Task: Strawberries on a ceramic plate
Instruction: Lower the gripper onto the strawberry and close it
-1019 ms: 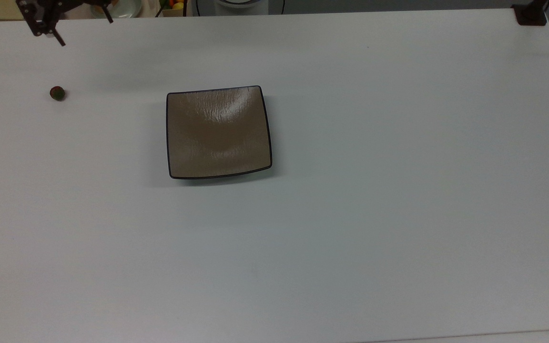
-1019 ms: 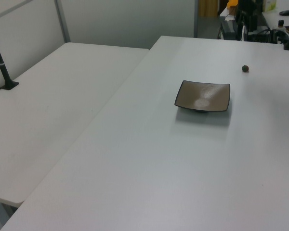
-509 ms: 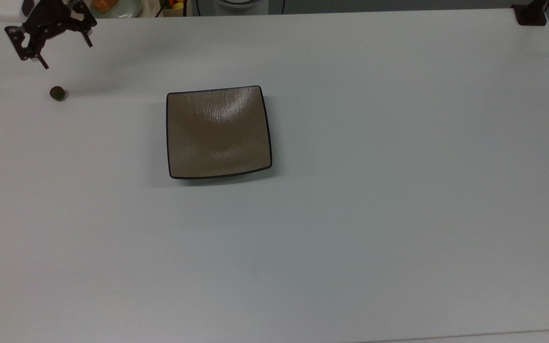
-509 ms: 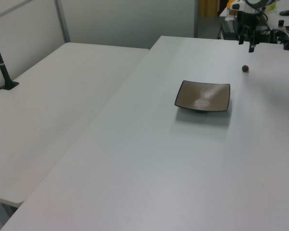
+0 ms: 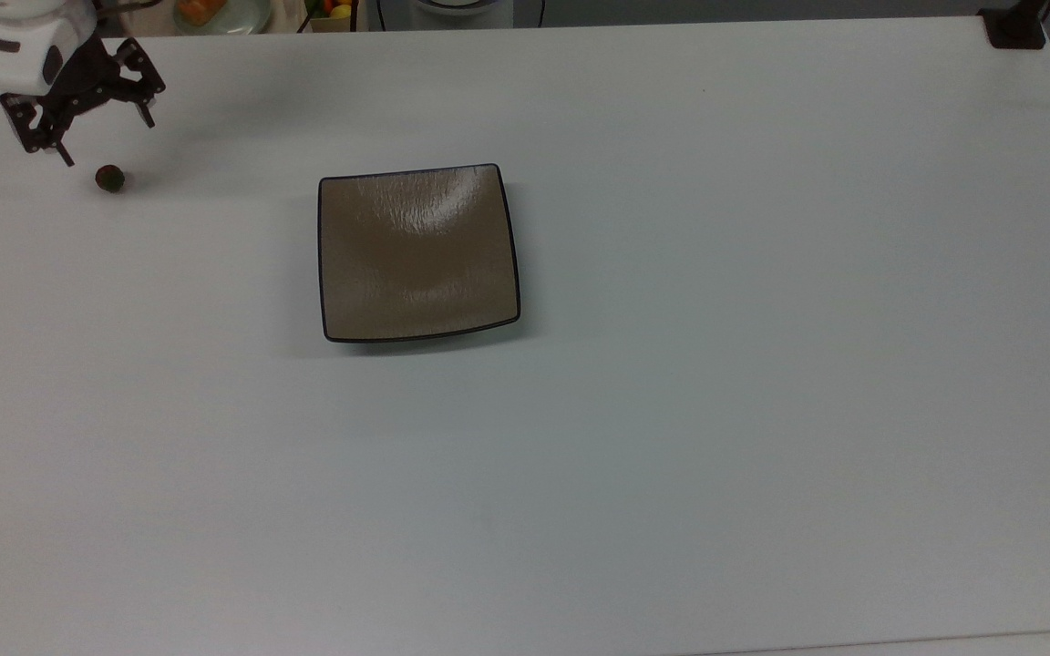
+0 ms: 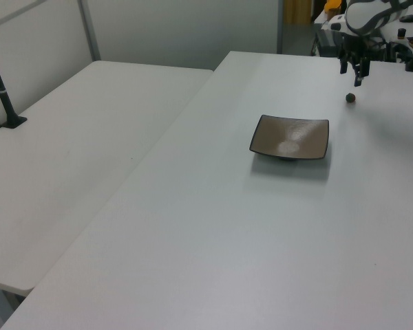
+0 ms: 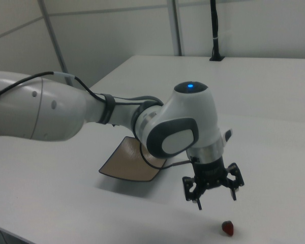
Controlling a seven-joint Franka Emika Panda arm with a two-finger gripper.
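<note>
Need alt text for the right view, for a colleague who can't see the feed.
A white robot arm holds its open gripper just above a white table, near a small red strawberry lying on the surface below and to the right view's right. Behind the arm sits an empty tan square ceramic plate.

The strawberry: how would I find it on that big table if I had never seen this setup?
Start at the white table and find the square tan ceramic plate with its black rim. Look from it toward the top view's left, near the table's edge, below the open gripper. The strawberry lies there, tiny, dark red and green-capped, apart from the plate.
</note>
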